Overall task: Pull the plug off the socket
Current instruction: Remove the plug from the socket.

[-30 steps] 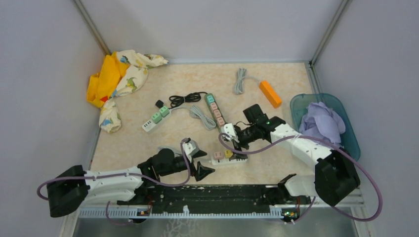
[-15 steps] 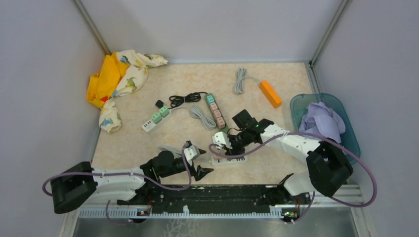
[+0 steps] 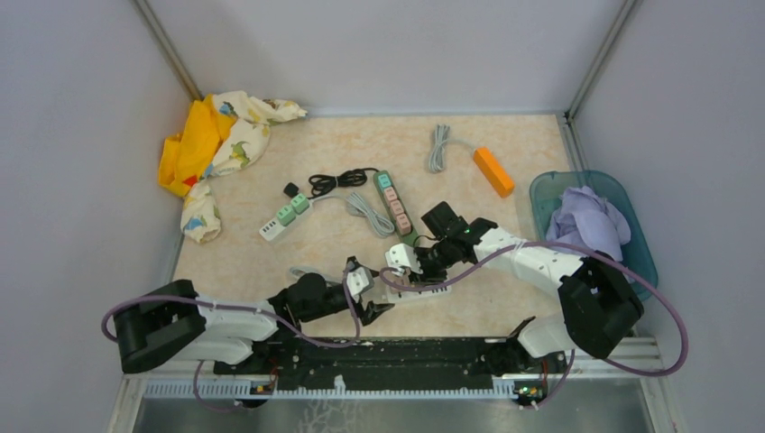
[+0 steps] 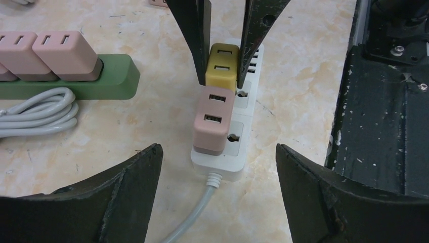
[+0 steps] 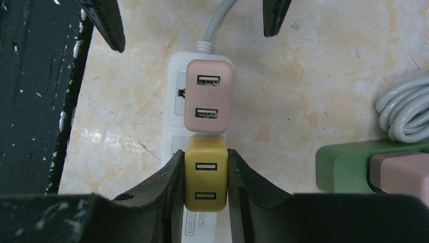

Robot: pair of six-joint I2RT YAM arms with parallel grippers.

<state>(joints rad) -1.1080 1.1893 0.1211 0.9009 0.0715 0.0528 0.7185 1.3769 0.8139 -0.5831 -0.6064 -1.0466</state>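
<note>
Top view: the white power strip lies near the table's front edge, close to the black base rail. The right arm reaches from its base, on the side of the strip away from the cable, with the forearm sloping down and the right gripper lowered onto the strip's top. The left arm lies low and almost flat along the rail, its left gripper just beside the strip's cable end. The plugs themselves are hidden by the grippers here. Left wrist view: a yellow plug and a pink plug sit seated in the strip, touching each other, the pink one nearer the cable outlet. Two dark fingers of the right gripper come down from above and press against both sides of the yellow plug. The left gripper's own jaws stand spread wide short of the strip's cable end, touching nothing. A green power strip lies near the white strip, on the side away from the rail, with a coiled grey cable beside it. Right wrist view: the right jaws are pinched on the yellow plug's two side faces; it sits upright in its socket, and the pink plug beyond it is untouched.
</note>
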